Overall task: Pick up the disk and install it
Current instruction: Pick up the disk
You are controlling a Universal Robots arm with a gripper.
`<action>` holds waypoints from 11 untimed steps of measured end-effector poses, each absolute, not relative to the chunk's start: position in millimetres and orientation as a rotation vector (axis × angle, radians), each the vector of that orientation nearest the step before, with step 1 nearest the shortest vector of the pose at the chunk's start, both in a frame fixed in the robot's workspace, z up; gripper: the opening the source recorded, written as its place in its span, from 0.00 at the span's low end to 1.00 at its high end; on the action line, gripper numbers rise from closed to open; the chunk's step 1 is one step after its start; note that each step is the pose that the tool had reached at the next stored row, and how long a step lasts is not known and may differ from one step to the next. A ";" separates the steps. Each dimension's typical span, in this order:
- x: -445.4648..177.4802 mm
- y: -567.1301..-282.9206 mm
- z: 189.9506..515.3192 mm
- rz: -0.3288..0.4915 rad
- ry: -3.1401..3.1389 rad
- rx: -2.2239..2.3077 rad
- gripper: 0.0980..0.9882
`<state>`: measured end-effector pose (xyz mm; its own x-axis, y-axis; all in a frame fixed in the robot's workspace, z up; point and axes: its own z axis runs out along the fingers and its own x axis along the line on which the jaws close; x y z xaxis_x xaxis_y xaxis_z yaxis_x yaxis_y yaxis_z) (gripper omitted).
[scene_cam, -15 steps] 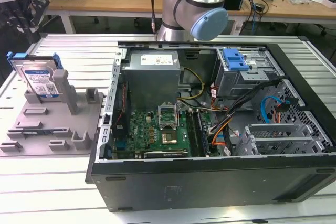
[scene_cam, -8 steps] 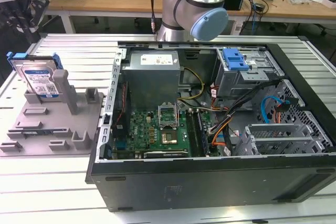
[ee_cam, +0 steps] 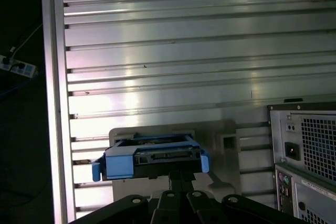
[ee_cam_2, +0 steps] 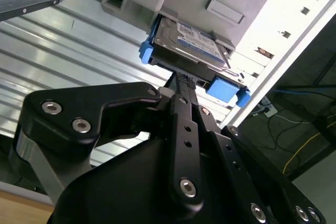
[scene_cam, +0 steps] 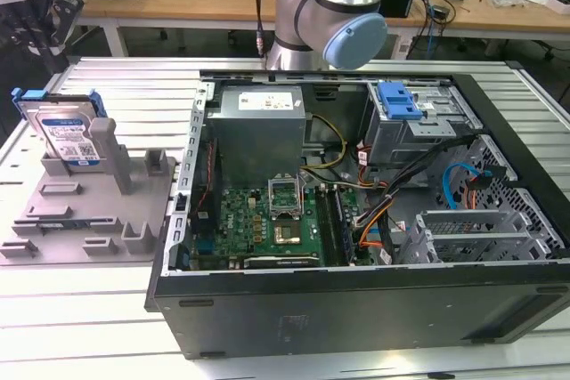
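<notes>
The disk is a silver drive with a white-and-blue label in a bright blue rail frame. It stands on edge, leaning against the posts of a grey fixture plate at the exterior view's left. In both wrist views the disk lies beyond the tips of my black gripper. The gripper is apart from the disk, with bare table showing between them. Its fingers lie close together with nothing held.
An open computer case takes up the middle and the exterior view's right, with a drive cage and blue tab inside at the back. The arm's base stands behind the case. Ribbed aluminium table surrounds the fixture, its edge near the disk.
</notes>
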<state>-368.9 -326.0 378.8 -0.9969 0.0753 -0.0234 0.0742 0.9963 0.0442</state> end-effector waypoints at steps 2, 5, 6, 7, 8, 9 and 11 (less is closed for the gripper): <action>-368.1 -325.4 378.7 0.067 3.116 0.078 0.01; -368.0 -325.4 378.7 0.068 3.119 -0.033 0.01; -368.0 -325.4 378.6 0.069 3.119 -0.083 0.01; -368.0 -325.4 378.5 0.069 3.118 -0.132 0.01; -368.0 -325.4 378.5 0.070 3.116 -0.188 0.01; -368.0 -325.4 378.4 0.070 3.113 -0.242 0.01; -368.0 -325.4 378.3 0.071 3.104 -0.350 0.01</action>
<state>-368.0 -325.4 378.3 -0.9748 -0.2220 -0.0218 -0.2228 0.9739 0.0433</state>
